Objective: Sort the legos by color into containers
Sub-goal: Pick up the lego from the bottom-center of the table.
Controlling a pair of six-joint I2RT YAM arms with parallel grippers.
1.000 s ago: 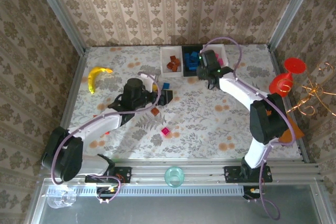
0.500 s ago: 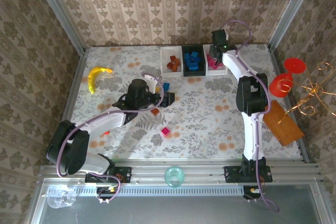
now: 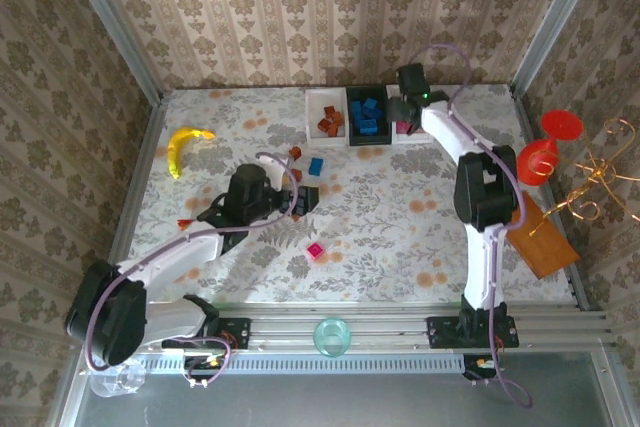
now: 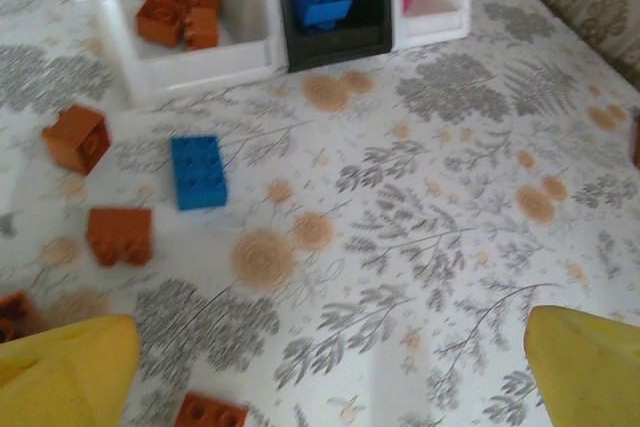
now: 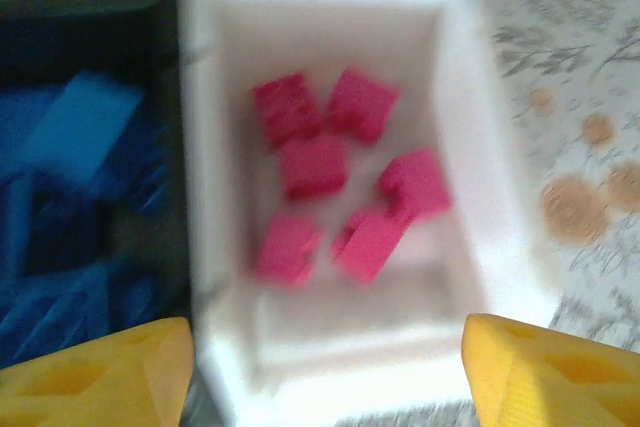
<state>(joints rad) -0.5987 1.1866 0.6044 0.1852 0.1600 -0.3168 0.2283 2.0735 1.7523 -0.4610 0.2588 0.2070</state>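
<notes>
The right pincer (image 5: 325,372) gapes empty over the pink legos (image 5: 315,162) in the far-edge white tray (image 5: 480,197), while the left pincer (image 4: 330,372) stands apart above loose bricks (image 4: 198,171) on the open surface (image 3: 400,227), with the banana (image 3: 183,147) well to the left.

No writing, label, brand mark, number or sign can be read on anything here; the studs of the blue brick (image 4: 198,171) on the table are too small and soft to show any lettering.
</notes>
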